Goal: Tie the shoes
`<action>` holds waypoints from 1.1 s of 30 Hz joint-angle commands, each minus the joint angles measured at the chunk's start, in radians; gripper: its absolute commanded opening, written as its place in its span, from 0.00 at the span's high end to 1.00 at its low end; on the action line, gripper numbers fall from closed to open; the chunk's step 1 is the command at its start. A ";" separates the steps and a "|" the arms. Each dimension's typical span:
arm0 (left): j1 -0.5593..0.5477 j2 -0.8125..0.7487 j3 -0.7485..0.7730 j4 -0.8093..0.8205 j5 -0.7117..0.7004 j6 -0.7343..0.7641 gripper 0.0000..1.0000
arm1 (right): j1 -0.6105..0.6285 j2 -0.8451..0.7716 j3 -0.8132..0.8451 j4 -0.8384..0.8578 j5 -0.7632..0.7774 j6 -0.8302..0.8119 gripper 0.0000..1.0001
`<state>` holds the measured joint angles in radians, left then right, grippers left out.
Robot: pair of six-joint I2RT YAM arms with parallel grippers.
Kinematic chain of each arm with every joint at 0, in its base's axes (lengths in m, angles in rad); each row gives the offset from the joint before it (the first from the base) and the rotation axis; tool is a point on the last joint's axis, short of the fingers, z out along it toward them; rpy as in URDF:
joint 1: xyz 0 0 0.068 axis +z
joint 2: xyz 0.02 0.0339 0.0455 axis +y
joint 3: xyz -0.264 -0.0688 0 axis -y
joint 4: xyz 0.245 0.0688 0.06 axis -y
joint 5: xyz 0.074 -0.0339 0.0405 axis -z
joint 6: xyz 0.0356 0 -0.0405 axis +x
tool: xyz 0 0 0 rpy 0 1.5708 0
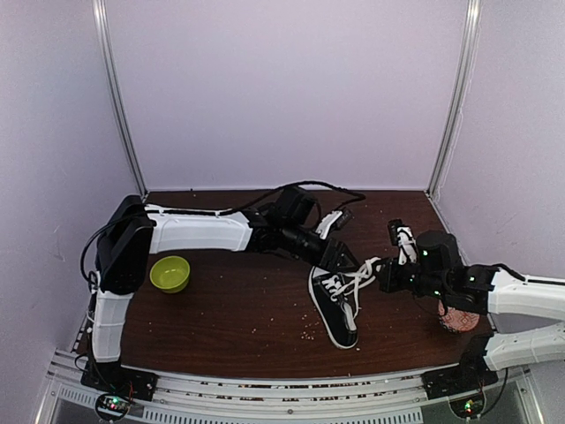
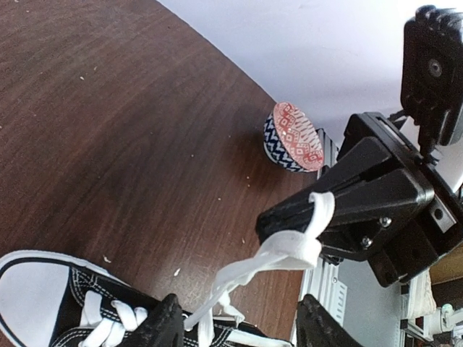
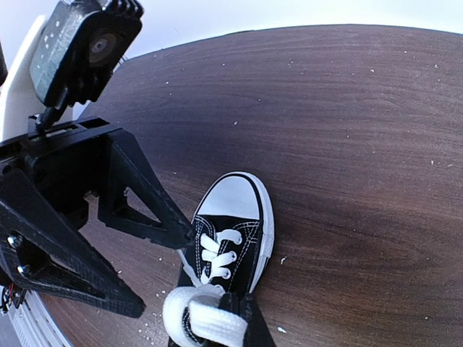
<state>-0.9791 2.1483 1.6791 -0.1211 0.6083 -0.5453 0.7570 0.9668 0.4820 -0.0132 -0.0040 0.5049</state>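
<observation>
The sneaker [image 1: 334,307] stands on its sole on the dark wooden surface [image 1: 238,309], right of the middle. Its white toe cap points toward the far side and its heel toward the near edge. The white laces [image 2: 278,254] are threaded through the eyelets. One length rises off the shoe and runs to the right, clear of the surface, into the right claw [image 2: 281,220]. That claw's jaws are pressed together on the lace, and a short end sticks up above the pinch. In the right wrist view a thick fold of the same lace lies bunched at this claw's own fingertips, in front of the laced part of the shoe.

The left claw [image 1: 344,259] reaches in from the left and hangs over the far, toe end of the sneaker. Its fingers [image 2: 165,325] are spread wide, holding nothing. The raised lace passes up between them, but I cannot tell whether it brushes either finger. The two claws face each other across the lace, near but apart.

A green bowl [image 1: 170,273] sits well to the left of the sneaker, just beside the left arm's upright link. A patterned bowl [image 2: 293,137], red-and-white and blue-and-white, rests near the right edge, partly hidden under the right arm in the top view. Pale specks [image 1: 307,332] dot the surface near the heel.
</observation>
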 commanded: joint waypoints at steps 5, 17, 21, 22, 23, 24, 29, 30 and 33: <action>-0.018 0.042 0.064 0.099 0.095 -0.030 0.45 | 0.000 -0.001 0.032 0.020 -0.008 0.011 1.00; -0.056 -0.006 0.006 0.186 -0.033 -0.118 0.63 | 0.000 0.007 0.030 0.019 -0.011 0.012 1.00; -0.056 0.028 0.039 0.171 -0.031 -0.140 0.62 | -0.001 0.003 0.032 0.021 -0.023 0.014 1.00; -0.056 0.036 0.048 0.171 -0.028 -0.146 0.60 | -0.001 0.003 0.031 0.019 -0.024 0.014 1.00; -0.056 0.041 0.057 0.170 -0.030 -0.150 0.60 | 0.000 0.002 0.032 0.019 -0.028 0.012 1.00; -0.056 0.047 0.064 0.168 -0.033 -0.152 0.60 | 0.000 -0.001 0.029 0.018 -0.030 0.013 1.00; -0.056 0.046 0.080 0.167 -0.068 -0.162 0.74 | -0.001 -0.009 0.021 0.010 -0.026 0.015 1.00; -0.056 0.044 0.080 0.162 -0.076 -0.161 0.81 | -0.001 -0.012 0.019 0.007 -0.023 0.017 1.00; -0.054 0.013 0.056 0.129 -0.110 -0.147 0.95 | 0.000 -0.028 0.014 -0.006 -0.002 0.024 1.00</action>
<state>-1.0359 2.1788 1.7298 0.0006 0.5499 -0.7017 0.7570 0.9684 0.4870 -0.0109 -0.0254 0.5064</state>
